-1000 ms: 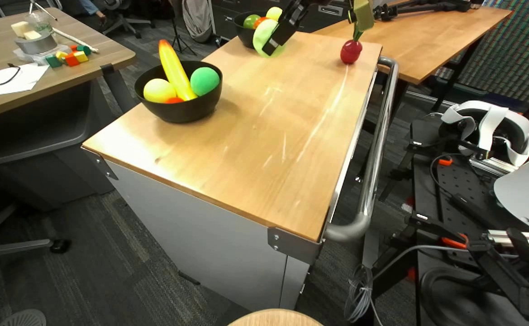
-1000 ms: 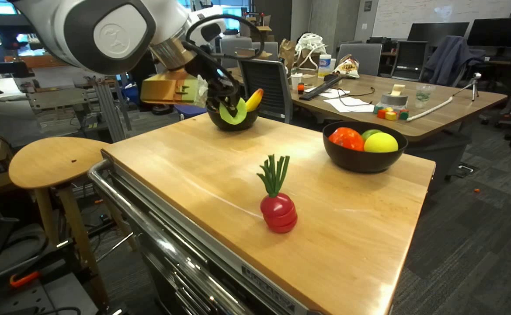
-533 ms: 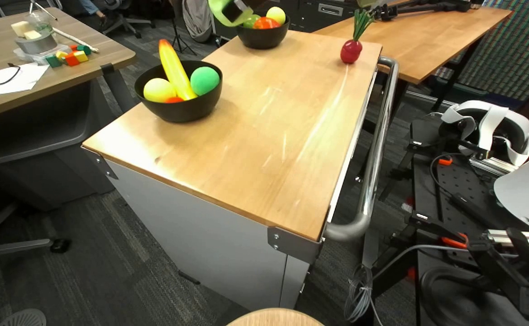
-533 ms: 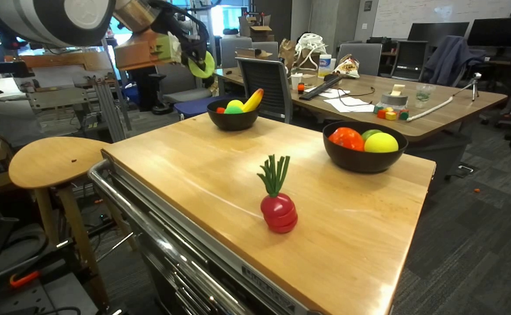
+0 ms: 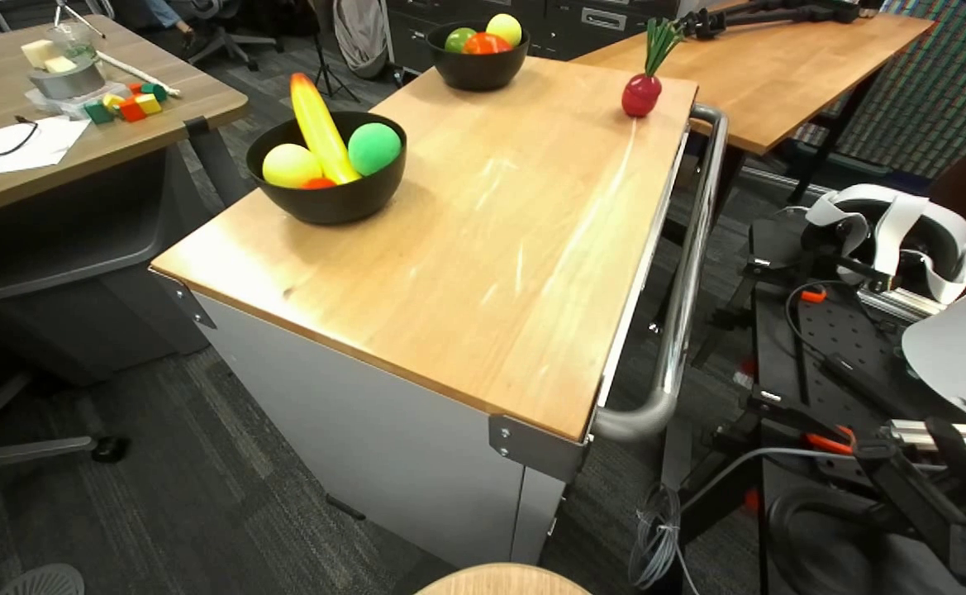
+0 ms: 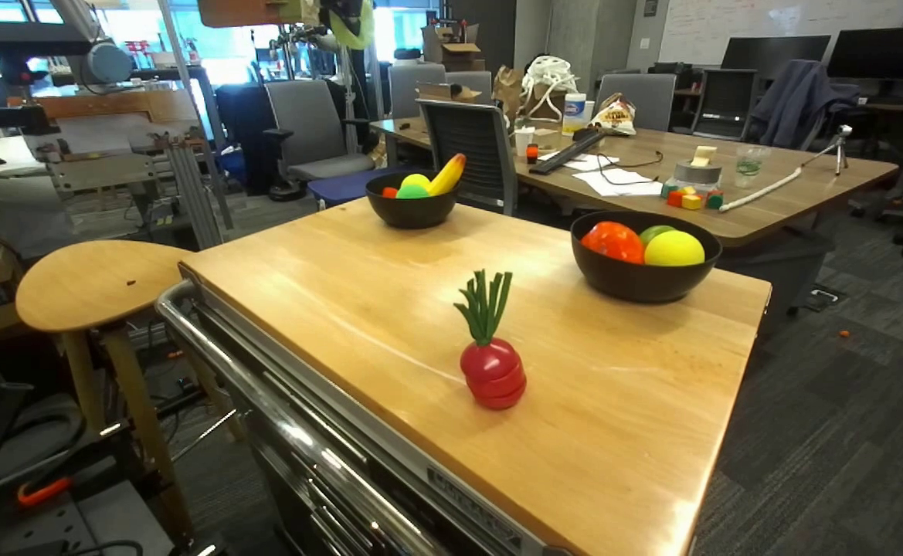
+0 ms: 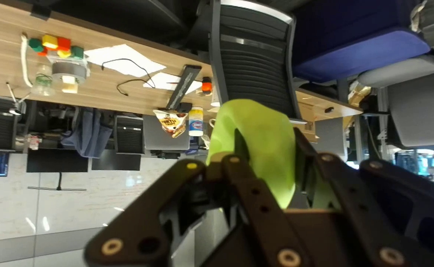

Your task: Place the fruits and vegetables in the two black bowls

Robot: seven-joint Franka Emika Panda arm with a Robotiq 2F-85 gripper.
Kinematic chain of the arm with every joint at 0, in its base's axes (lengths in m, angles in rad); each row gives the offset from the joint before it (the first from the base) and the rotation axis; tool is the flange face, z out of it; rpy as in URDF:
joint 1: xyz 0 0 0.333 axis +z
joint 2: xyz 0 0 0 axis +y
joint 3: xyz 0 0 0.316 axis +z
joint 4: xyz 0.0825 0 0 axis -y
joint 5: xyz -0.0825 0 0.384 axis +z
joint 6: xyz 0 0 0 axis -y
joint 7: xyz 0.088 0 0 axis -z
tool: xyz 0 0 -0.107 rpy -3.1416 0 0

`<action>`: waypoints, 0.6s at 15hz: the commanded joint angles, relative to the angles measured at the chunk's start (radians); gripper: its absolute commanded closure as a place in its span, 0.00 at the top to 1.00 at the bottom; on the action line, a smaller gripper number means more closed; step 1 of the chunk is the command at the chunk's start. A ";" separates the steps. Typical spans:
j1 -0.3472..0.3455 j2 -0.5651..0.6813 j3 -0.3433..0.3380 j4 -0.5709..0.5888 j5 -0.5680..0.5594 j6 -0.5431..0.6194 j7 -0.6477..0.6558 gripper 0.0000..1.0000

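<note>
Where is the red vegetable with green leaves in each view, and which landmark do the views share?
In an exterior view: the red vegetable, upper part, right of centre.
In an exterior view: the red vegetable, slightly right of centre, mostly below mid-height.
Wrist view: it is not there.
Shared landmark: the grey tape roll, in all three views.

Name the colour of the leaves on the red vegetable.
Dark green; the leaves show best in an exterior view.

Blocks (image 6: 690, 202) & papers (image 6: 633, 188) on bkgd tbl (image 6: 799, 193), chair (image 6: 470, 139) nr.
</note>
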 commanded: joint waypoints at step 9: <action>-0.315 0.319 0.032 0.430 -0.411 -0.421 0.562 0.07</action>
